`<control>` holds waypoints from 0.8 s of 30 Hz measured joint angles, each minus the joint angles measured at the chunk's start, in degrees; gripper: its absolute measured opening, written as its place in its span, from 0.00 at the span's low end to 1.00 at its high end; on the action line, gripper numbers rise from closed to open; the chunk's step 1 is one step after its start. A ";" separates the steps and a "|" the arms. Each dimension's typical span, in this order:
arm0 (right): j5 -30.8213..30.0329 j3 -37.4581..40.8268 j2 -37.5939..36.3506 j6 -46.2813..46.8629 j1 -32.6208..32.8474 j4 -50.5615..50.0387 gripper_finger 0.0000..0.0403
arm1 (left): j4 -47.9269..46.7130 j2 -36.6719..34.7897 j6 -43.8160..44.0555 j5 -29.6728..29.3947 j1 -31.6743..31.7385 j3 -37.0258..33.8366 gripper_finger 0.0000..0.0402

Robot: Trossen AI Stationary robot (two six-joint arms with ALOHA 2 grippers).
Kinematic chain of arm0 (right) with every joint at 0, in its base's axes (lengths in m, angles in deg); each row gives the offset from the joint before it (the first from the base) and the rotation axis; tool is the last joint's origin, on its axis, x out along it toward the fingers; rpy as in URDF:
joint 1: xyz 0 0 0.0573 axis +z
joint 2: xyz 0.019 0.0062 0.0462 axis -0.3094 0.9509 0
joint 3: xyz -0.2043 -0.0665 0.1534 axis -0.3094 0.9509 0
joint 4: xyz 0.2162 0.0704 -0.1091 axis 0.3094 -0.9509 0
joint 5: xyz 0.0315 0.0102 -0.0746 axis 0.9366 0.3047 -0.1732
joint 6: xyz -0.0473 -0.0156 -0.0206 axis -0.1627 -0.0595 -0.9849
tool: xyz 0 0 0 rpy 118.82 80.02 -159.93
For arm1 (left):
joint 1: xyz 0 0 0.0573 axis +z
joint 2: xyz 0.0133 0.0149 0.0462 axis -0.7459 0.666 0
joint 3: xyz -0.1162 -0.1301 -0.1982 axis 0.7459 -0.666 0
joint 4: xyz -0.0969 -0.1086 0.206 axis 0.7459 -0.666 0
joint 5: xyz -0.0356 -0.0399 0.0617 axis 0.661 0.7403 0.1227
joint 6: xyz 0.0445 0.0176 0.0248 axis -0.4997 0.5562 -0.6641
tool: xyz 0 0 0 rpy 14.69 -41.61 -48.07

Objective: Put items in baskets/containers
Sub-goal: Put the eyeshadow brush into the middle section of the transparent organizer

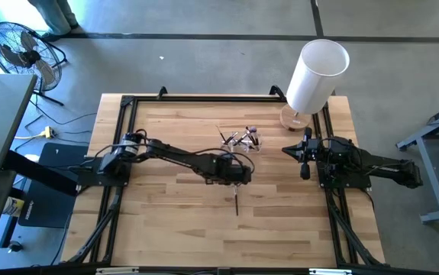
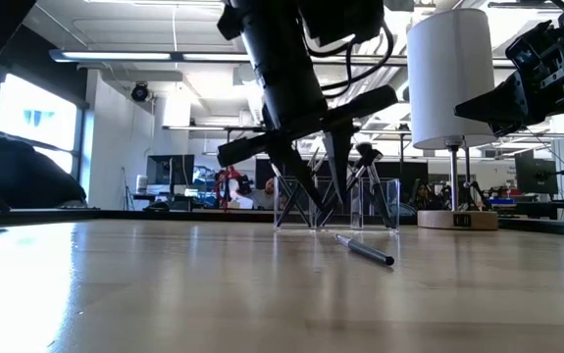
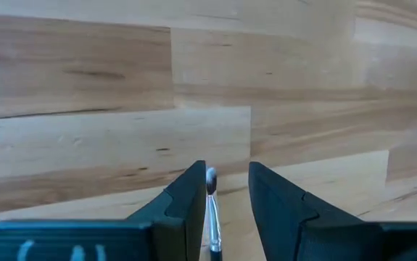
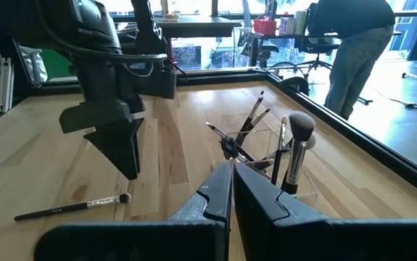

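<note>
Right under the left gripper (image 3: 223, 190), whose fingers are open a little, lies a thin dark stick brush (image 1: 236, 202), long way pointing out front btwn them, w/ the right gripper (image 1: 304, 155) far off.

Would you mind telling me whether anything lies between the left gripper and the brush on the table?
Nothing visible does. The left gripper hangs open directly above the lone makeup brush, which lies flat on bare wood. The clear container of brushes stands apart, farther back.
</note>
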 joint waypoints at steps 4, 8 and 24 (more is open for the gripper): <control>0.00 0.00 0.00 0.00 -0.01 0.00 0.03 | 0.92 1.94 -0.90 2.66 0.54 0.11 0.26; 0.00 0.00 0.00 0.00 -0.01 0.00 0.03 | 2.22 3.60 -0.92 6.17 0.73 0.11 0.26; -0.02 0.00 0.00 0.00 0.01 -0.09 0.03 | 2.02 4.70 -7.72 7.08 0.69 0.15 0.26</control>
